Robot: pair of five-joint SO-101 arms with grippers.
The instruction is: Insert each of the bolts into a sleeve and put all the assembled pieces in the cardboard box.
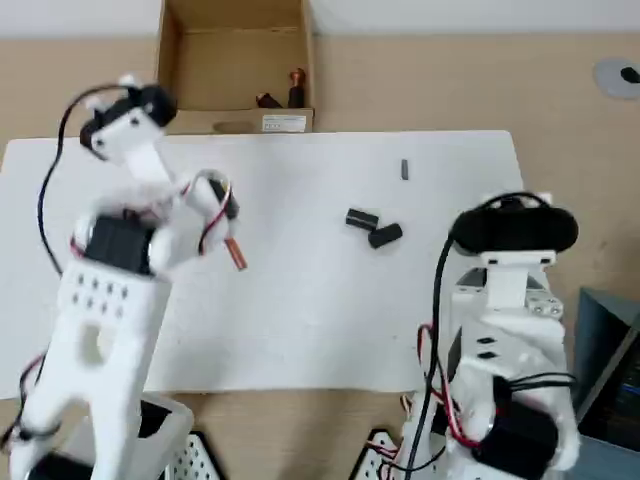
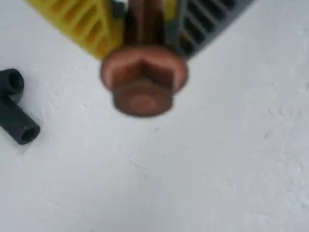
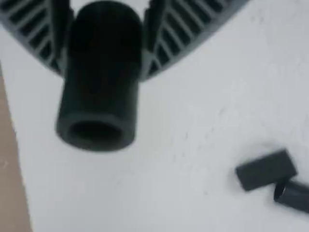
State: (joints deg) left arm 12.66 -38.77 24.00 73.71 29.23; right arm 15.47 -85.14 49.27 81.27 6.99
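Left gripper (image 2: 145,26): closed on the shank of a copper-coloured hex-head bolt (image 2: 144,84), pinched between a yellow finger (image 2: 79,24) and a dark grey finger (image 2: 207,21). The head sticks out of the fingers, its end face turned toward the wrist camera. In the high view the left gripper (image 1: 222,212) sits over the left part of the white sheet (image 1: 300,320), with the bolt (image 1: 237,254) sticking out below it. Cannot tell whether the bolt touches the sheet.

Right gripper (image 3: 104,29): closed on a black cylindrical sleeve (image 3: 99,87), gripped between two dark ribbed fingers. The open bore faces away from the gripper and the sleeve is clear of the sheet.

Two loose black sleeves (image 1: 373,227) lie on the sheet right of centre, just beside each other at an angle. The left wrist view shows the pair (image 2: 17,108), and so does the right wrist view (image 3: 270,176).

A small dark slender piece (image 1: 404,169) lies on the sheet beyond the pair. It is too small to identify.

The brown cardboard box (image 1: 235,122) stands open on the wooden tabletop (image 1: 560,90), just past the far edge of the sheet. Dark and copper-coloured pieces (image 1: 290,92) are inside, at its near right corner.
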